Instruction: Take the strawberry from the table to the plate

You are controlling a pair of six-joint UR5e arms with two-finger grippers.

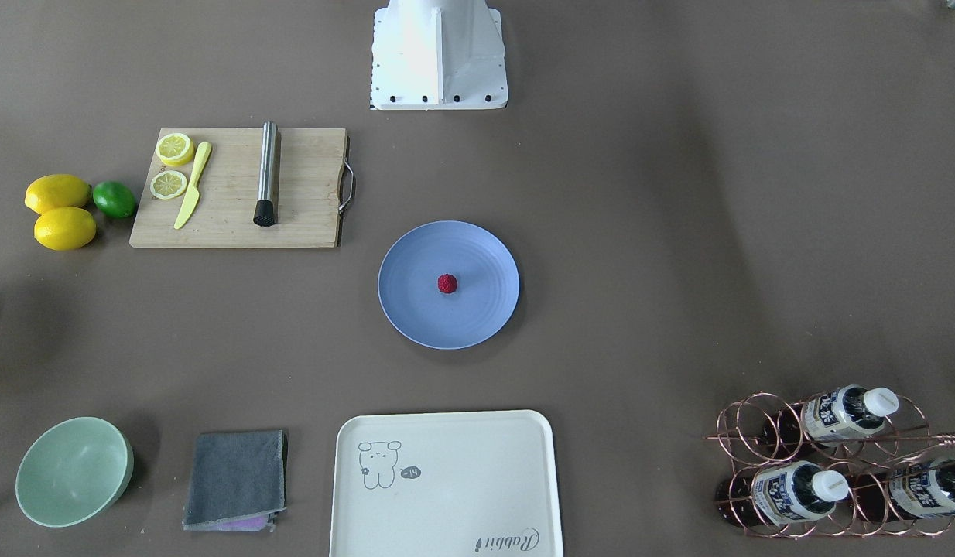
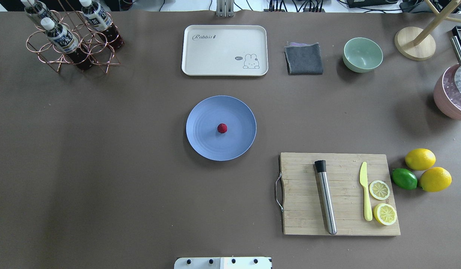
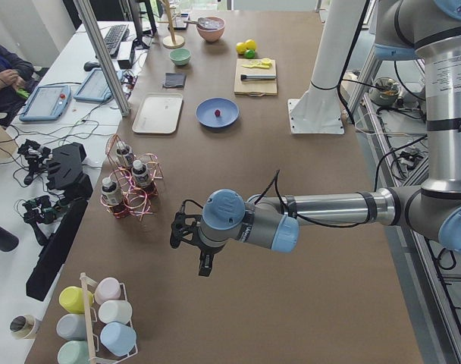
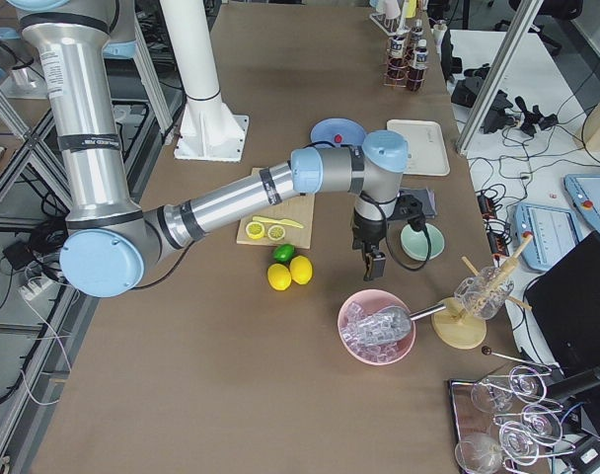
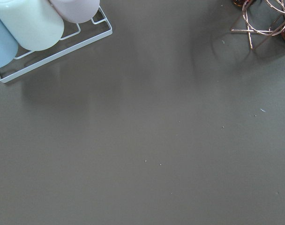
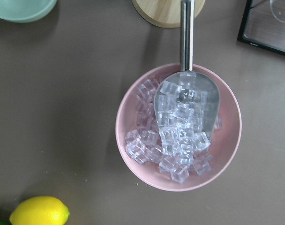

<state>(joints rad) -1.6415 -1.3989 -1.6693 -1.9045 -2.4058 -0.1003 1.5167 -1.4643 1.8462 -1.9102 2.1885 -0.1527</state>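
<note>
Strawberry [image 2: 222, 128] sat mid-plate [image 2: 204, 116], well apart from both sets of fingers, so the task looked done (nothing left to move). Left gripper [image 3: 204, 262] and right gripper [image 4: 374, 263] showed only in side views, so I couldn't tell whether their fingers were spread or pressed together.

matt table [image 2: 103, 168], smooth plate [image 2: 204, 116], bumpy strawberry [image 2: 222, 128], wooden board [image 2: 301, 194].

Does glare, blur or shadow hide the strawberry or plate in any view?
Overhead and front-facing: strawberry and plate sharp, evenly lit, only soft shadows on the table. Left wrist: table under broad dim shadows. Right wrist: in focus, small glints on the scoop.
</note>
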